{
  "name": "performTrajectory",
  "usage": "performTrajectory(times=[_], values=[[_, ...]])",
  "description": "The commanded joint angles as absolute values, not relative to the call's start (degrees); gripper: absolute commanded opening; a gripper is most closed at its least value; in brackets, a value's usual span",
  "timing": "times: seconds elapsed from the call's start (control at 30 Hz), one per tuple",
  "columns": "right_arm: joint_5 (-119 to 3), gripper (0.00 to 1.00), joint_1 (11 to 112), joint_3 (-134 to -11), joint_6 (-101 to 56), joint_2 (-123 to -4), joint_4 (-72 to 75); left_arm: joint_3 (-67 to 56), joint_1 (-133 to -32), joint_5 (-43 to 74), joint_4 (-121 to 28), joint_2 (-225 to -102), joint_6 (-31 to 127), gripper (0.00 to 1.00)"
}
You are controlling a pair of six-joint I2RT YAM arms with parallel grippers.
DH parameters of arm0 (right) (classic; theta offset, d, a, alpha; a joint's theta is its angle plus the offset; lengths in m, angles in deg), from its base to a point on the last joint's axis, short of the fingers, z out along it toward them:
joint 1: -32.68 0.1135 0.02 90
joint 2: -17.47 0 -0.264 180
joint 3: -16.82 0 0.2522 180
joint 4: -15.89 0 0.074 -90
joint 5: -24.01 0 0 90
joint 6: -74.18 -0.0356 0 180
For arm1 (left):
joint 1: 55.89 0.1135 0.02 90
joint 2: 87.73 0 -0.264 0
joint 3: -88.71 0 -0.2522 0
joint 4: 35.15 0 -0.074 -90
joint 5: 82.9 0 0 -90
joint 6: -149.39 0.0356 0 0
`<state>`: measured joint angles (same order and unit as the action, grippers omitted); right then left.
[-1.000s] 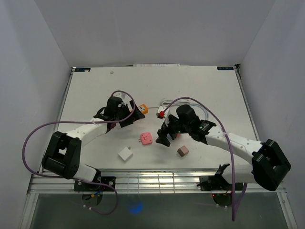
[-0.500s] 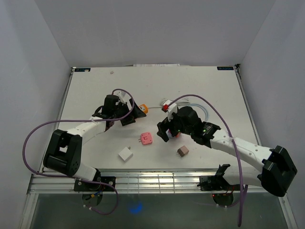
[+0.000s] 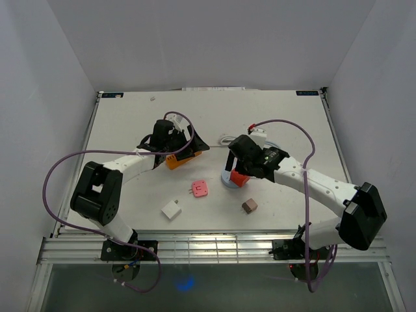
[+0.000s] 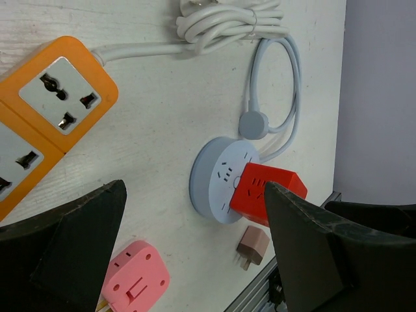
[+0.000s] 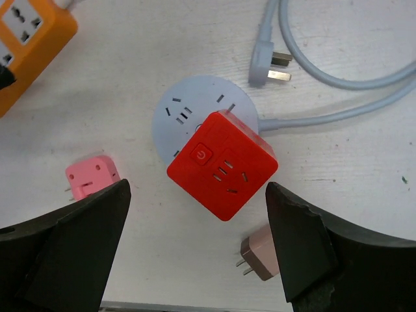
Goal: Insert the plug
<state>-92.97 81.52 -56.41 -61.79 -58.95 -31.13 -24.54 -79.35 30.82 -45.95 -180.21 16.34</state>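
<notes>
Right claw (image 5: 197, 187), jaws spread, hovers above the red cube plug (image 5: 221, 162) without touching it. The plug sits on the round socket (image 5: 188, 107) on the table (image 5: 130, 65), apparently inserted. Left claw (image 4: 195, 187) hangs open near the orange power strip (image 4: 45, 123). Next, likely: verify seating, lift clear.

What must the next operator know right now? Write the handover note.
Left gripper: open, empty, near the orange plastic power strip.
Right gripper: open, hovering above the red cube-shaped plastic plug without touching it.
Done: the red plug sits on the round pale-blue socket hub.
Left: full seating cannot be confirmed; check it, press down if needed, then back the arms away.
</notes>
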Motion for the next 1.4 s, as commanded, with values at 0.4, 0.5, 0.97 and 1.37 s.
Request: performTrajectory(times=[0.4, 0.5, 0.97, 1.37], values=[[-101.06, 0.89, 81.72, -71.12, -95.69, -71.56, -59.13, -25.58, -79.45, 28.89, -43.91, -177.81, 17.73, 0.97], [-100.53, 0.89, 81.81, -71.21, -96.76, -72.79, -59.57, -25.85, -79.53, 29.33, -43.03, -178.43, 17.38, 0.97], [-102.64, 0.89, 81.72, -68.24, -101.77, -72.44, -52.46, -27.25, -79.53, 28.54, -41.44, -178.69, 18.52, 0.97], [-102.47, 0.95, 81.72, -63.92, -103.97, -72.44, -47.36, -28.13, -79.53, 27.93, -40.92, -178.78, 19.40, 0.97]])
